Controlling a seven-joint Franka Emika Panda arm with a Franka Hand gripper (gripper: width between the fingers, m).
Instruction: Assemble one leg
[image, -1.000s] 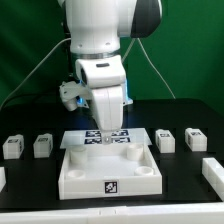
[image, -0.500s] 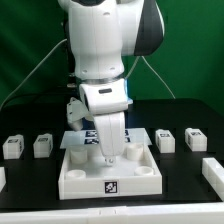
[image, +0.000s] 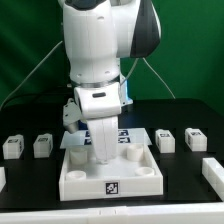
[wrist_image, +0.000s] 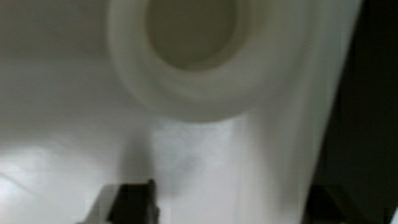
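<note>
- The gripper (image: 106, 156) reaches down into the tray (image: 80, 181); its fingers are apart.
- The legs (image: 165, 139) stand on the table (image: 188, 198) either side of the tray, none held.
- The wrist view is blurred: white surface, round hollow (wrist_image: 187, 35).

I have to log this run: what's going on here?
The gripper is low over the back of the white tray, close to its surface. The wrist view shows white plastic with a round recess. Whether it grips anything cannot be told. The legs lie loose on the table on both sides of the tray, none at the gripper.
</note>
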